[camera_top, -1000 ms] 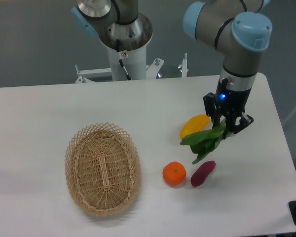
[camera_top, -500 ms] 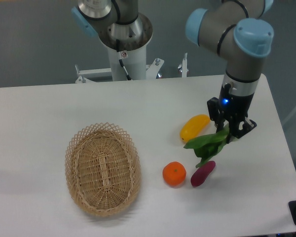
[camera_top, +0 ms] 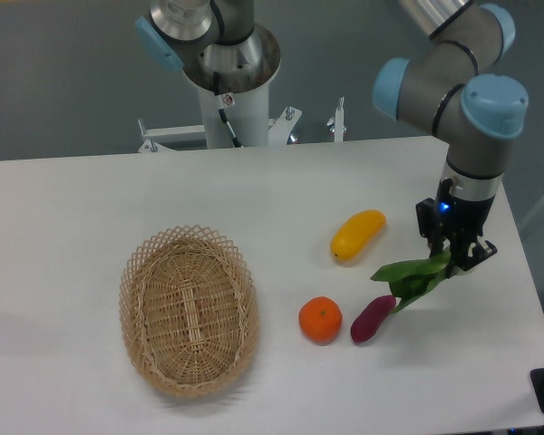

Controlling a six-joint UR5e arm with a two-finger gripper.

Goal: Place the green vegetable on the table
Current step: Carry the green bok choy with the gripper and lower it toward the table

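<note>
Gripper (camera_top: 459, 255) fingers clamp what seems the stalk end of the green vegetable (camera_top: 410, 279), whose light, floppy-looking leaves droop above the table (camera_top: 72, 208) just beside the purple piece (camera_top: 372, 319), so a stalk hold seems best

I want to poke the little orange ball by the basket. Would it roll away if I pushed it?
Probably yes. The orange looks round, with nothing touching it, so a push would likely send it rolling across the smooth white table. It might bump the purple vegetable lying just beside it and stop. It looks small, so it is probably light.
</note>
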